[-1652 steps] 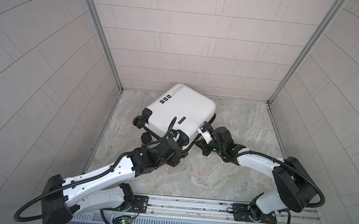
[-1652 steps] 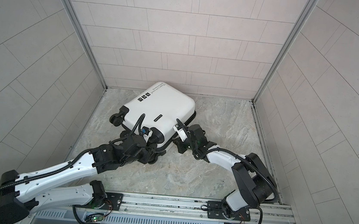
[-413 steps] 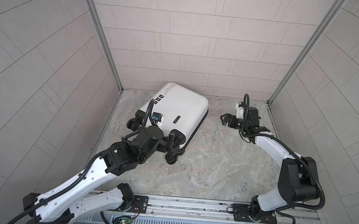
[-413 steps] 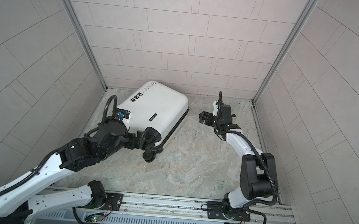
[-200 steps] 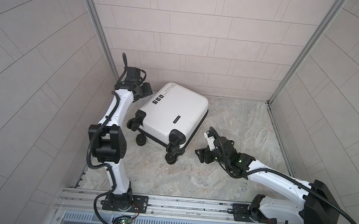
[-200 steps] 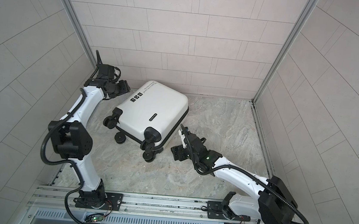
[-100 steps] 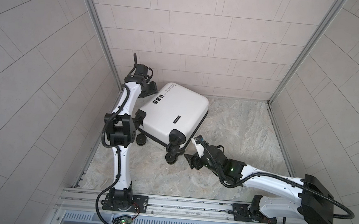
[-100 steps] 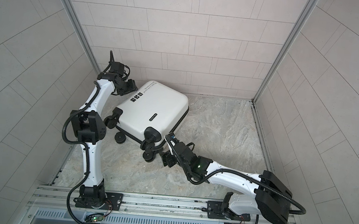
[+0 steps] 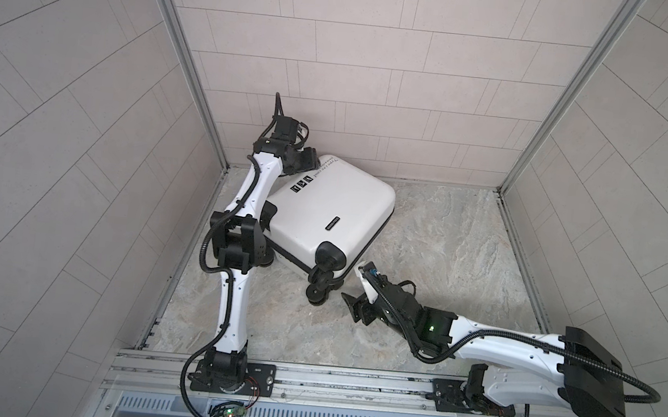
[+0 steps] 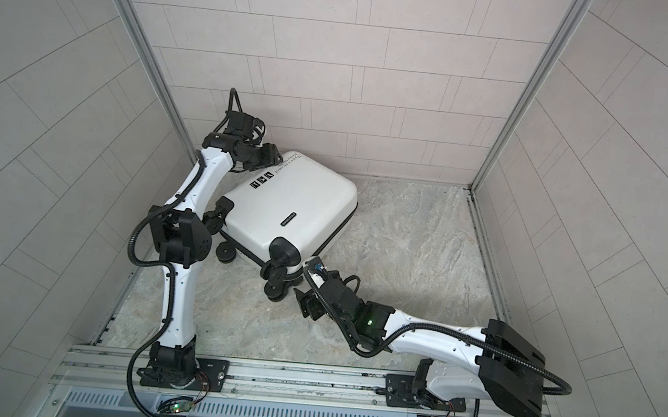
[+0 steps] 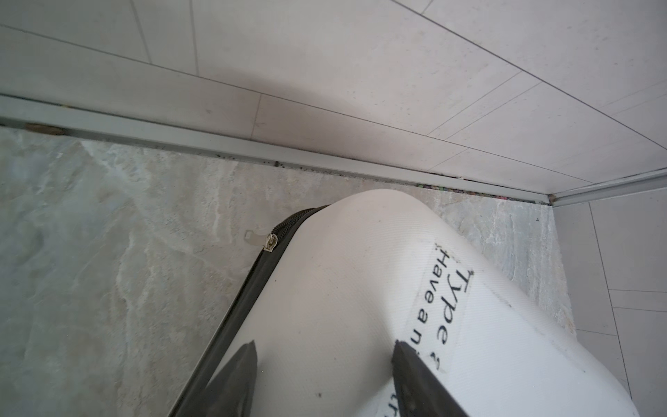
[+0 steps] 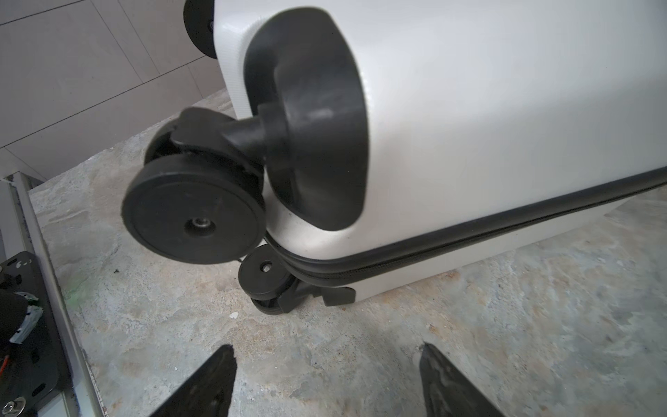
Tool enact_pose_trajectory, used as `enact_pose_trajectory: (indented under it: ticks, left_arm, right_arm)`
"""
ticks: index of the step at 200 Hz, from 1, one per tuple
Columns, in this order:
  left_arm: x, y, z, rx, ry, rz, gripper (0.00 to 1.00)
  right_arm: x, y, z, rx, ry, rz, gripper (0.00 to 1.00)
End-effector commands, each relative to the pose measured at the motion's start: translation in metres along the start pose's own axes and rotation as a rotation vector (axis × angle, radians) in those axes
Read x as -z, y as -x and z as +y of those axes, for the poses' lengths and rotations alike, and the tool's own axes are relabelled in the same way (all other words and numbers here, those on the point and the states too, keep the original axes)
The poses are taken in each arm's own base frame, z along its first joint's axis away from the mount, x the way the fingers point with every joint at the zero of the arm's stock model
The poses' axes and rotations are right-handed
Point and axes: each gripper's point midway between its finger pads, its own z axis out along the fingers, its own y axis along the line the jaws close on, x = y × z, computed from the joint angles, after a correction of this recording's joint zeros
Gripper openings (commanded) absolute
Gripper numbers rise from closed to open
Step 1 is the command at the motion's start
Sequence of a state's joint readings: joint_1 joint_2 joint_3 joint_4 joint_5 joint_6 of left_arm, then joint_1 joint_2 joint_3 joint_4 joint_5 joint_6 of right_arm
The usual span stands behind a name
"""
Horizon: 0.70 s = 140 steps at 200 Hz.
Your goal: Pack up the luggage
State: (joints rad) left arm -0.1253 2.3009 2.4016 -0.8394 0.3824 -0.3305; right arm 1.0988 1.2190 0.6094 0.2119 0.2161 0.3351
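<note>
Seeing luggage [image 9: 332,209]: shut, lying flat, far left, one corner close to far wall [image 9: 371,146].
Left gripper [image 11: 323,346]: jaws apart over that corner; I see nothing gripped.
Right gripper [image 12: 326,347]: apart, empty, beside near wheel [image 12: 193,213].
Room: bare floor [image 9: 445,249] right.

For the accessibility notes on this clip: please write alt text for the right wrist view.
A closed white suitcase lies flat on a marbled stone floor, its black zipper seam shut and its black spinner wheels close to the camera. The right claw hangs open above the bare floor just short of the wheels, holding nothing.
</note>
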Motion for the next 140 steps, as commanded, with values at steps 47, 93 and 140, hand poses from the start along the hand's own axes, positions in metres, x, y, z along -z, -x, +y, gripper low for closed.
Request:
enact_pose_trajectory:
  ticks: [47, 93, 140]
  left_arm:
    - [-0.064, -0.108, -0.076, -0.023, -0.18, 0.335, 0.62]
    - [-0.073, -0.131, -0.133, -0.065, -0.297, 0.365, 0.63]
    - [-0.06, -0.14, -0.181, -0.14, -0.357, 0.339, 0.63]
  right_arm:
    - [0.044, -0.008, -0.045, 0.036, -0.139, -0.098, 0.83]
    - [0.078, 0.002, -0.082, 0.024, -0.27, -0.16, 0.87]
    - [0.119, 0.036, -0.131, -0.113, -0.357, -0.24, 0.98]
